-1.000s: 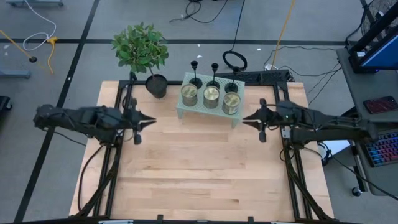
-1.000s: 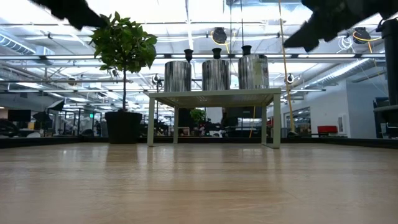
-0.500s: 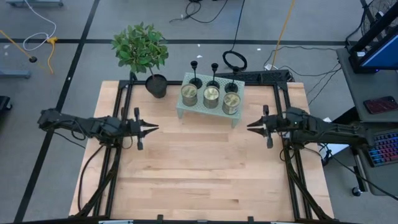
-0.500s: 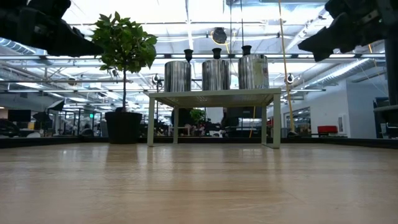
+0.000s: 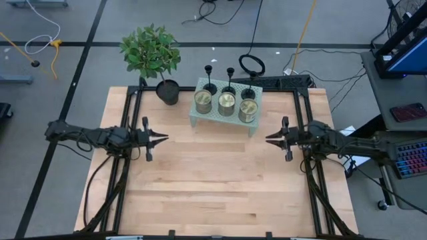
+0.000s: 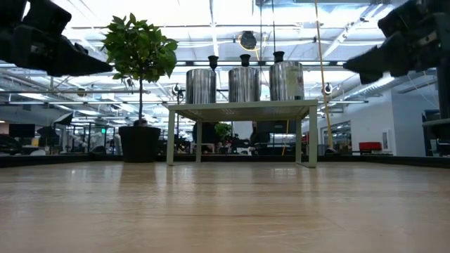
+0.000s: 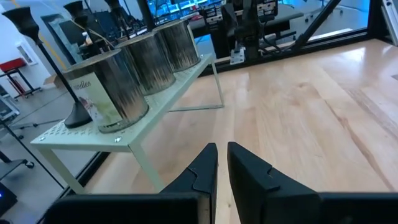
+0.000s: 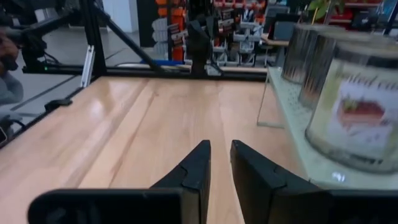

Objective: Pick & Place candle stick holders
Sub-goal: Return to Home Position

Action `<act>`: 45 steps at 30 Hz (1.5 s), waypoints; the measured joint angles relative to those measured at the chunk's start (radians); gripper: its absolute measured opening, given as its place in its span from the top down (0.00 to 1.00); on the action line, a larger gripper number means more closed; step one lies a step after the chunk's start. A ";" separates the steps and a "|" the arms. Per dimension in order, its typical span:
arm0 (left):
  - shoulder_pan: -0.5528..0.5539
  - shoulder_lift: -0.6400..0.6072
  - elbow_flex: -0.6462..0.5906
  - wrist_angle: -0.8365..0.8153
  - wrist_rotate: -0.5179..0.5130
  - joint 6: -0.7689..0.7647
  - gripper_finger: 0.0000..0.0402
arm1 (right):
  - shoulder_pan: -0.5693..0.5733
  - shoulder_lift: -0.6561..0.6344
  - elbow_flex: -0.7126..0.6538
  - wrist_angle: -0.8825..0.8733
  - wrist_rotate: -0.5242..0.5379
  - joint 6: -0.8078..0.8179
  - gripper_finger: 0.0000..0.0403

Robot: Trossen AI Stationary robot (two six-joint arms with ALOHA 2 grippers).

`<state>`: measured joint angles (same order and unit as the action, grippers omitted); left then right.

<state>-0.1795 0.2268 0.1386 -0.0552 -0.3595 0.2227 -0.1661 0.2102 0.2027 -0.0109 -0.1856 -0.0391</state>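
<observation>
Evidently sorted: the candle stick holders (image 5: 229, 88) stand behind the jar candles (image 5: 227, 102) on the shelf (image 5: 220, 121), upper centre, so the left claw (image 5: 165, 137) and right claw (image 5: 267, 139) hang nearly closed, empty, mid-left and mid-right.

1. the wooden table (image 5: 213, 193) carries a small pale green shelf (image 5: 220, 121) near the middle of its far edge.
2. a potted plant (image 5: 168, 92) stands on the table just beside the shelf, on the left.
3. on the shelf stand three jar candles (image 5: 227, 103) in a row, with three black candle stick holders (image 5: 210, 87) behind them.
</observation>
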 joint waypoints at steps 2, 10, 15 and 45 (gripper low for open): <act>0.000 -0.008 -0.014 0.000 0.000 -0.011 0.90 | 0.000 -0.011 -0.022 0.000 0.000 0.004 0.87; 0.000 -0.014 -0.023 0.001 0.001 -0.024 0.90 | 0.000 -0.035 -0.083 0.056 0.000 0.016 0.86; 0.000 -0.014 -0.023 0.004 0.024 -0.042 0.90 | 0.000 -0.037 -0.120 0.122 0.000 0.027 0.87; 0.000 -0.197 -0.125 0.194 0.315 0.134 0.90 | 0.000 -0.045 -0.160 0.194 -0.002 0.031 0.86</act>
<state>-0.1791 0.0299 0.0139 0.1391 -0.0447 0.3569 -0.1665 0.1654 0.0425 0.1829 -0.1877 -0.0077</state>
